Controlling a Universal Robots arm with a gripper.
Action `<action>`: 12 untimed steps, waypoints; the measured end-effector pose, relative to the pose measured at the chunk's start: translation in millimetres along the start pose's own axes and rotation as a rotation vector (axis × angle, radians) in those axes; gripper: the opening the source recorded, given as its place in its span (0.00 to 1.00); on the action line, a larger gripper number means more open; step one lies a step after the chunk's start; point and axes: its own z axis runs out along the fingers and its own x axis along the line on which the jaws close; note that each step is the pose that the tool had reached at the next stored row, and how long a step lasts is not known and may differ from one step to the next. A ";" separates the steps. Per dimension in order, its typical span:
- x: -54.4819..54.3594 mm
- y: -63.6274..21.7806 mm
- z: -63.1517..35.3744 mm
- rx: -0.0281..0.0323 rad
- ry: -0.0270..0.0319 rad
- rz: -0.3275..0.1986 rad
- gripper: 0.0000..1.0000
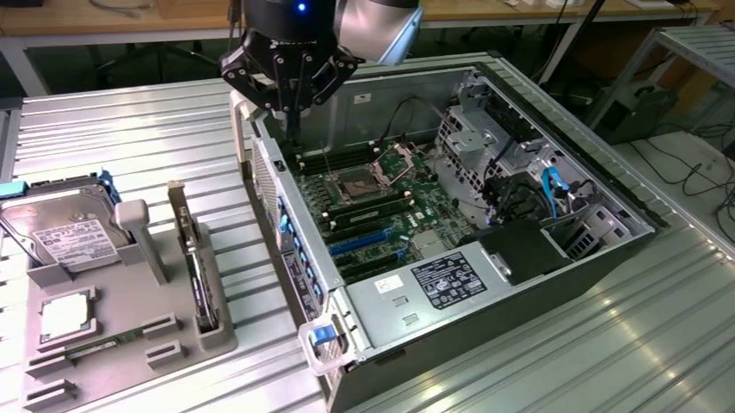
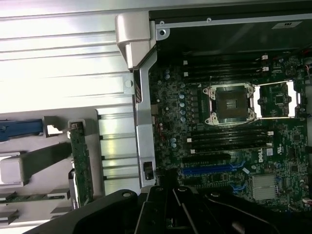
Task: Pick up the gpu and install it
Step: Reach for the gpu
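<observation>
Above case rim point(image 1: 267, 185): gripper point(image 1: 292, 127) closed, empty; gpu point(image 1: 195, 267) edge-on, base hidden.

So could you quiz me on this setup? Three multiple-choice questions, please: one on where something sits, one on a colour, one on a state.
1. The end effector is: A wide open; B shut, holding nothing; C shut on a cable.
2. The gpu is: A standing on edge in the grey holder; B in the end effector; C on the floor.
3. The long slots on the motherboard are: A red; B blue; C yellow.
Answers: 1 B, it tapers to a closed tip with nothing in it. 2 A, the card stands upright in the holder. 3 B, they show bright blue.
</observation>
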 end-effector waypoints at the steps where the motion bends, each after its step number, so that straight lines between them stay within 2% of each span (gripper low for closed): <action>1: 0.6 -0.1 0.0 0.0000 0.0000 0.000 0.11; 12: 7.9 -2.1 -0.3 0.0000 0.0000 0.000 0.11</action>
